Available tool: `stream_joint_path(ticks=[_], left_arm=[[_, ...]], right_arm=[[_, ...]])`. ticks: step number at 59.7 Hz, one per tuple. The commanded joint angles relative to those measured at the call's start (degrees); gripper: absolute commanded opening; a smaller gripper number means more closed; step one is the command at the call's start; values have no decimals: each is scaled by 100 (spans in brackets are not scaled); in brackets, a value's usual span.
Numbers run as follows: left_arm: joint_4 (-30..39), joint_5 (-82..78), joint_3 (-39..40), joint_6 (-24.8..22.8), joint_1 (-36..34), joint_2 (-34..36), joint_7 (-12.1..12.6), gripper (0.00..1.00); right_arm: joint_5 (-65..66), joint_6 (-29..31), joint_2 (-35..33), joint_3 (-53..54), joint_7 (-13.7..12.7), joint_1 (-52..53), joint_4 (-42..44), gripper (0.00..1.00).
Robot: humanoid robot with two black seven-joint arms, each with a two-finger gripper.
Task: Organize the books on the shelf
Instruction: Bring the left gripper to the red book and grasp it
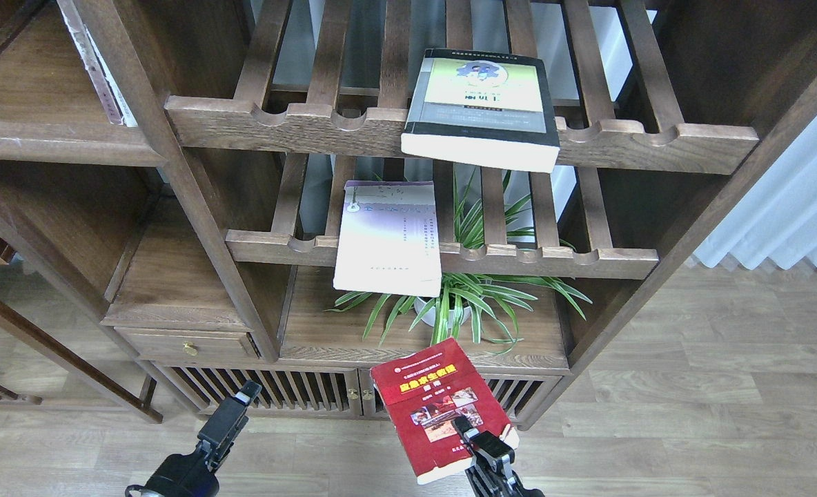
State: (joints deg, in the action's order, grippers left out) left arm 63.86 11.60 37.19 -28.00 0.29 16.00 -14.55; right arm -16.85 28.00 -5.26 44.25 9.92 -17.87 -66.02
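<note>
The red book [430, 404] with photos and a yellow title is held in front of the cabinet's lower doors. My right gripper [479, 436] is shut on its near right corner. The thick yellow-green book [481, 103] lies on the upper slatted rack and overhangs its front rail. The thin lavender-white book [389, 238] lies on the lower slatted rack, also overhanging. The solid plank shelf [50, 141] is at the upper left. My left gripper [241, 402] is low at the left, apart from every book, too dark to tell its fingers apart.
A thin worn white-spined book [94, 62] leans on the plank shelf. A potted spider plant [464, 297] stands under the lower rack. A drawer [188, 343] and slatted doors [291, 393] are below. A pale curtain [788, 207] hangs at the right above the wood floor.
</note>
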Motion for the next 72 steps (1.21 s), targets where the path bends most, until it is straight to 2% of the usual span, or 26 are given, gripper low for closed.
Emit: stream_joint_path(ticks=[1,9,24,36,42,54,55,58,62,64,66,69,72], left_arm=[[118,1,-72,0,6,0,-13,100],[118,-8,-256,0,6,-105,-31,100],[-127,9,-423,0,-2,-466,-31,100],[-189,-26,-564,0,-90,-642,13,100],[-189,-26,-617,0,-134,-694,4,96],[-189,27,-634,0,-126,-818,-13,79],[-189,36,-652,0,-117,-818,-13,73],[-189,36,-670,0,-99,-818,-22,68],[-189,36,-687,0,-82,-809,-31,52],[-189,36,-705,0,-64,-809,-31,40],[-189,36,-713,0,-64,-809,-31,34],[-189,36,-749,0,-64,-809,-31,18],[-189,36,-775,0,-73,-809,-31,10]], right_arm=[[32,0,43,-13,1,21,46,7],[41,0,104,-285,-17,82,46,9],[94,0,526,-575,-245,117,28,9],[112,0,526,-637,-263,240,37,9],[155,0,526,-733,-263,240,37,9],[173,0,526,-812,-298,223,37,10],[173,0,526,-812,-307,205,37,10],[173,0,526,-812,-307,205,37,10],[173,0,526,-812,-307,188,46,10],[173,0,526,-812,-307,188,46,10],[173,0,526,-821,-307,179,46,10],[182,0,526,-821,-307,179,46,10],[182,0,526,-821,-307,179,55,10]])
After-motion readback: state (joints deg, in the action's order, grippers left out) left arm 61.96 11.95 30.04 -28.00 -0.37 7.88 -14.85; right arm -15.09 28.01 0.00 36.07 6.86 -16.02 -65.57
